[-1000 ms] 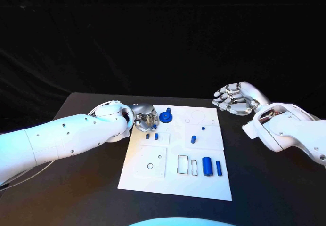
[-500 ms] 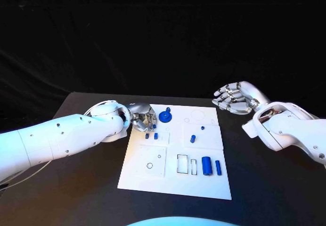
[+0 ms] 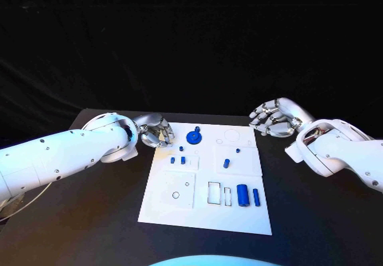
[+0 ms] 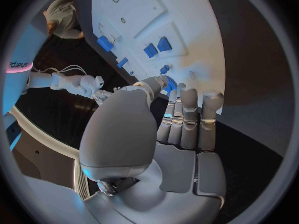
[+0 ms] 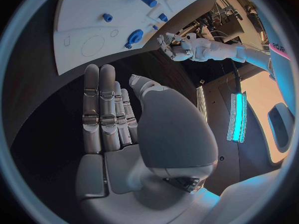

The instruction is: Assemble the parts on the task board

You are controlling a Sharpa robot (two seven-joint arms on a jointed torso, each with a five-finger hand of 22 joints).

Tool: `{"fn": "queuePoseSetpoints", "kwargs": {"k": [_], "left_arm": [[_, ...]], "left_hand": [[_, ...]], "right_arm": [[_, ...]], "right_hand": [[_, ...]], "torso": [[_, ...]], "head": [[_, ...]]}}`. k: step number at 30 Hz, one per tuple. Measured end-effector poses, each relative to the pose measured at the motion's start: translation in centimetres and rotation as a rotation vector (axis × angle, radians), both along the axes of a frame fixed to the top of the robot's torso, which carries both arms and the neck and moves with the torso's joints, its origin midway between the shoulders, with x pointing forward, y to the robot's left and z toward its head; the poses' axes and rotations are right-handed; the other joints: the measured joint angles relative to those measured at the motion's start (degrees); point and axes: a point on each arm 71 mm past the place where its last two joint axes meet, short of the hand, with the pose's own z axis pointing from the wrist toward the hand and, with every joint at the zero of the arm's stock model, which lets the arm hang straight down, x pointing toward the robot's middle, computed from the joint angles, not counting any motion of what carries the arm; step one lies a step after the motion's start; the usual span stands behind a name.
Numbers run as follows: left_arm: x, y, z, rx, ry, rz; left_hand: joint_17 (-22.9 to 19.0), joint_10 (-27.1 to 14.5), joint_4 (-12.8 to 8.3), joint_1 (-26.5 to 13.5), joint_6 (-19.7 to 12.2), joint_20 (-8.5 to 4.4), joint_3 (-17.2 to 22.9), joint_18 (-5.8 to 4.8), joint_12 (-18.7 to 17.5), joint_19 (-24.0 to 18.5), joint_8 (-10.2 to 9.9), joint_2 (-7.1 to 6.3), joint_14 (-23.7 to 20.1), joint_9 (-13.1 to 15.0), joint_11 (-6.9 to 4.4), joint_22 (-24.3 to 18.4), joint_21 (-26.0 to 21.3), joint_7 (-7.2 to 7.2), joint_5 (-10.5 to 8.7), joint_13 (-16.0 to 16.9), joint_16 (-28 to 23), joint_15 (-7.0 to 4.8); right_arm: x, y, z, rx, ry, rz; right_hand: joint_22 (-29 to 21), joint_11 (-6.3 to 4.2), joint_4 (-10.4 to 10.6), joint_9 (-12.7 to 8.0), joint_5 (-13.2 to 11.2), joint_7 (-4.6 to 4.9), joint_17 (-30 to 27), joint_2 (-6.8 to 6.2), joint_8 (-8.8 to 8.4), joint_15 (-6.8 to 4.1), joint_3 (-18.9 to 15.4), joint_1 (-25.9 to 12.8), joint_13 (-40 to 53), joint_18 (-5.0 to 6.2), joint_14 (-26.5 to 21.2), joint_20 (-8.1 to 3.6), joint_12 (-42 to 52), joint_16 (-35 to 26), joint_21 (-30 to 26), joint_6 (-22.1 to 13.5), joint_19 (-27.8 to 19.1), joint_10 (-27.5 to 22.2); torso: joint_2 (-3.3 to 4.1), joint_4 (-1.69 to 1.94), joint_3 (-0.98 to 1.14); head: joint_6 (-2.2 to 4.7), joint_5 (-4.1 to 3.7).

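Note:
The white task board [image 3: 171, 183] lies in the middle of the black table. A round blue gear-like part [image 3: 194, 136] stands near its far edge, with small blue pegs [image 3: 177, 160] below it, a blue piece [image 3: 227, 163] mid-board and two blue cylinders [image 3: 249, 196] near the front right. My left hand [image 3: 155, 134] hovers at the board's far left corner, beside the gear, fingers apart and holding nothing. In the left wrist view the left hand [image 4: 181, 119] has straight fingers that reach toward the gear [image 4: 169, 83]. My right hand [image 3: 274, 117] hangs empty past the far right corner, fingers partly closed.
Outlined recesses [image 3: 217, 192] mark the board's near half. Bare black table [image 3: 311, 221] surrounds the board on all sides. The right wrist view shows the board [image 5: 93, 15], the gear [image 5: 134, 36] and my left hand [image 5: 177, 44] beyond it.
My left hand has drawn back a little to the left, still at the board's far left corner. The right hand has barely moved.

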Motion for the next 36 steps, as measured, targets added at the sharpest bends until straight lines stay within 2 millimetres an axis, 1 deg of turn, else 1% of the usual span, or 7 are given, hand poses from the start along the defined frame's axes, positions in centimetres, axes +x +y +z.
{"fn": "queuePoseSetpoints", "kwargs": {"k": [4, 6, 10, 16, 26, 28, 36], "left_arm": [[-0.2, 1.4, 0.9, -0.178, 0.032, 0.039], [-0.3, 1.8, 1.2, -0.284, 0.055, 0.057], [-1.0, 1.9, 1.8, -0.538, 0.121, 0.088], [-1.9, 1.7, 2.5, -0.819, 0.195, 0.129], [-2.7, 1.1, 3.0, -1.043, 0.25, 0.161], [-2.7, 1.1, 3.1, -1.061, 0.251, 0.165], [-2.8, 1.1, 3.2, -1.101, 0.25, 0.174]], "left_hand": [[-3.0, 0.1, -0.3, 1.3, 0.8, 0.19, 0.9, 0.84, 0.1, -4.1, 0.2, 0.83, -1.8, 0.2, 0.13, -5.0, -4.7, 0.6, 0.0, 0.0, -2.8, 0.24], [-3.5, 1.2, -0.3, 1.3, 1.1, 0.19, 0.9, 0.84, 1.1, -4.8, 0.2, 0.82, -2.0, 0.3, 0.2, -6.2, -6.0, 0.3, 0.0, 0.4, -3.7, 0.12], [-3.9, 1.9, -0.3, 1.5, 1.1, 0.19, 0.9, 0.84, 1.8, -4.8, 0.2, 1.07, -2.0, 0.3, -0.2, -6.9, -6.6, 0.32, 0.0, 0.8, -4.1, 0.04], [-4.1, 2.5, -0.3, 1.8, 2.0, -0.12, 0.9, 0.82, 2.7, -5.1, 0.6, 1.38, -2.2, 0.5, -0.42, -7.7, -7.5, 0.2, 0.0, 1.1, -4.5, -0.16], [-4.2, 2.5, -0.3, 1.8, 2.0, -0.13, 0.9, 0.83, 2.9, -5.5, 0.6, 1.38, -2.2, 0.5, -0.42, -8.4, -8.1, 0.2, 0.0, 1.2, -4.5, -0.16], [-4.2, 2.5, -0.3, 1.8, 2.0, -0.13, 0.9, 0.82, 2.9, -5.5, 0.6, 1.38, -2.2, 0.5, -0.42, -8.4, -8.1, 0.2, 0.0, 1.2, -4.5, -0.16], [-4.3, 2.5, -0.3, 1.8, 2.0, -0.19, 0.9, 0.82, 2.9, -5.6, 0.6, 1.38, -2.2, 0.5, -0.42, -8.7, -8.4, 0.2, 0.0, 1.3, -4.7, -0.16]], "right_arm": [[0.0, 0.9, -0.4, -0.097, 0.01, 0.06], [-0.1, 1.5, -0.6, -0.152, 0.012, 0.091], [-0.3, 2.5, -1.4, -0.278, 0.004, 0.147], [-0.5, 3.9, -2.4, -0.42, -0.035, 0.187], [-0.7, 5.3, -3.9, -0.567, -0.079, 0.209], [-0.8, 5.4, -4.2, -0.583, -0.081, 0.211], [-0.9, 6.0, -4.9, -0.628, -0.082, 0.221]], "right_hand": [[4.9, -1.04, -1.2, -0.6, 0.1, -0.76, 5.0, -0.02, -1.14, -1.15, 2.6, 0.7, -0.1, -0.01, 3.6, -1.68, -2.3, 6.5, 5.8, 2.3, 2.5, 3.1], [12.3, -1.26, -1.6, -0.9, -0.3, -1.01, 7.9, -0.36, -1.83, -1.44, 3.9, 0.4, -0.1, -0.13, 3.9, -1.88, -3.8, 10.3, 14.6, 3.0, 4.2, 4.0], [26.7, -1.16, -2.1, -0.9, -0.9, -1.14, 18.9, -1.48, -2.52, -1.44, 5.3, -0.7, 0.0, -2.87, 3.9, -1.96, -5.9, 24.2, 32.4, 3.5, 8.0, 4.7], [38.8, -0.87, -2.7, -0.9, -0.9, -1.01, 30.7, -2.36, -3.17, -1.44, 6.3, -1.6, 0.1, -4.49, 3.9, -1.64, -8.3, 39.3, 47.5, 4.0, 11.3, 4.5], [41.5, -0.49, -3.1, -0.6, -1.1, -0.64, 36.5, -2.8, -4.01, -0.8, 7.2, -2.8, 0.3, -5.37, 4.1, -1.03, -9.8, 47.6, 56.6, 3.6, 12.7, 4.1], [41.5, -0.28, -3.2, -0.6, -1.1, -0.63, 37.3, -2.79, -4.0, -0.8, 7.4, -2.8, 0.3, -6.28, 4.1, -0.81, -9.8, 48.6, 58.0, 3.6, 13.4, 3.9], [41.5, -0.3, -3.6, -0.3, -1.1, -0.64, 39.0, -2.73, -4.0, -0.8, 7.8, -2.9, 0.6, -6.28, 4.1, -0.82, -10.0, 51.2, 61.2, 3.6, 13.5, 4.0]], "torso": [[0.01, -0.04, 0.04], [0.03, -0.08, 0.04], [0.06, -0.11, -0.03], [0.09, -0.04, -0.1], [0.13, -0.03, -0.14], [0.13, -0.04, -0.14], [0.13, -0.01, -0.11]], "head": [[0.27, -0.02], [0.43, -0.28], [0.65, -1.55], [0.79, -3.52], [0.68, -4.21], [0.62, -4.22], [0.36, -4.15]]}}
